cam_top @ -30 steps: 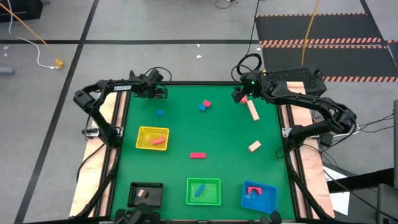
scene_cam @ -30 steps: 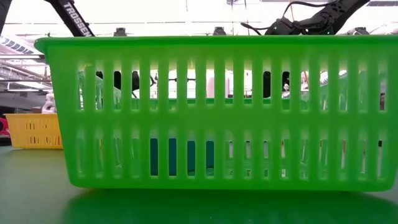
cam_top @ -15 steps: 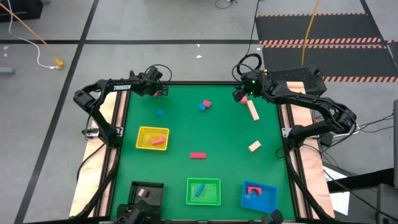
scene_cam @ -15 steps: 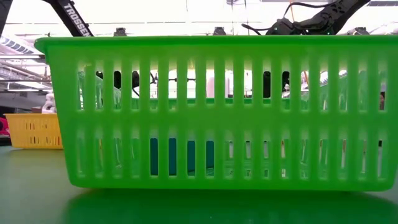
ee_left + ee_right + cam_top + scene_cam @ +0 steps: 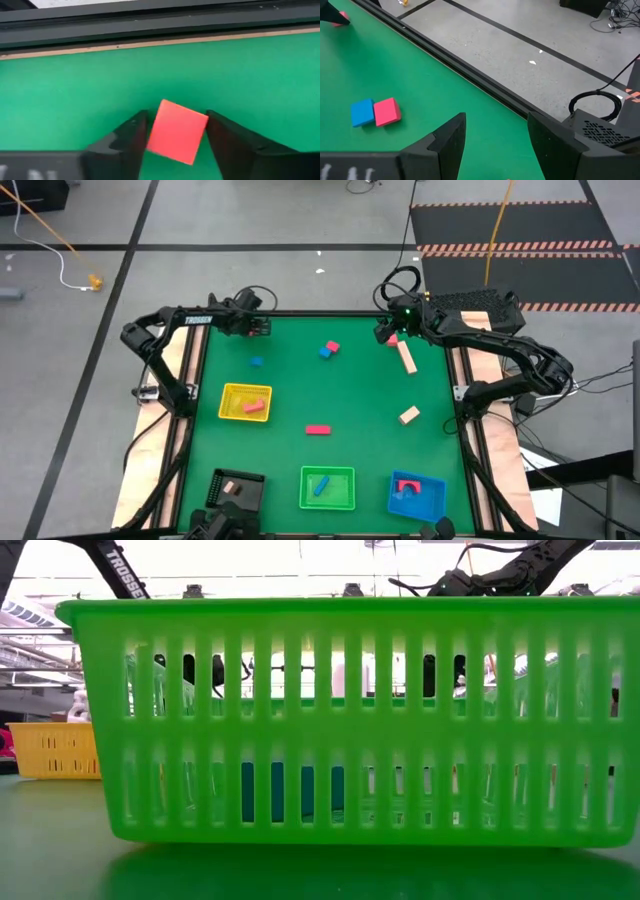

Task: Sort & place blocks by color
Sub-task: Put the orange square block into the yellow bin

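My left gripper (image 5: pixel 258 326) is at the table's far left corner, shut on a red block (image 5: pixel 176 131). My right gripper (image 5: pixel 386 334) hovers open near the far right corner, with nothing between its fingers (image 5: pixel 495 120). Loose on the green mat lie a small blue block (image 5: pixel 257 361), a blue and pink pair (image 5: pixel 328 349), a cream bar (image 5: pixel 406 358), a cream block (image 5: pixel 409 415) and a red bar (image 5: pixel 318 429). A red piece lies in the yellow tray (image 5: pixel 228 393), a cream one in the black tray (image 5: pixel 216 485), a blue bar in the green tray (image 5: pixel 345 475), and a red piece in the blue tray (image 5: pixel 432 492). My left gripper pinches the red block by two opposite side faces (image 5: pixel 155 127), one finger on each. The fingers slant down toward the table's far edge. The block sits tilted between them; I cannot tell whether it touches the mat.
The green tray's slotted wall (image 5: pixel 340 720) fills the low view, with the yellow tray (image 5: pixel 55 750) to its left. A black rail (image 5: pixel 150 22) runs along the far edge. The mat's middle, between the loose blocks and the trays, is open but for the red bar.
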Action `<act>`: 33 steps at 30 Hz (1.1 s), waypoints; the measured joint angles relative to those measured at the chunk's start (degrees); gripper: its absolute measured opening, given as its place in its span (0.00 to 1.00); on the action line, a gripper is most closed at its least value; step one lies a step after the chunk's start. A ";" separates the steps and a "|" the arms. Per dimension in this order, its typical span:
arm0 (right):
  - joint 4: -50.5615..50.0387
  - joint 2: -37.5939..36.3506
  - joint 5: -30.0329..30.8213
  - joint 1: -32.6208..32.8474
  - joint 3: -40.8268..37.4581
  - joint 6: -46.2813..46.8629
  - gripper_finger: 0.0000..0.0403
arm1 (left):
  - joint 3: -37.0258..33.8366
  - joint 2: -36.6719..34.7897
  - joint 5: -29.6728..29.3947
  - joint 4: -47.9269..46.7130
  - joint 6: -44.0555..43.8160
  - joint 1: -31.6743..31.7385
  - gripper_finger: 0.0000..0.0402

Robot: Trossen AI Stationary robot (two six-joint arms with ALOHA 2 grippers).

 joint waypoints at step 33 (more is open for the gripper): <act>-0.02 0.00 -0.15 0.13 0.00 9.37 0.51 | 0.00 -34.74 20.63 -21.71 -9.63 -33.81 0.32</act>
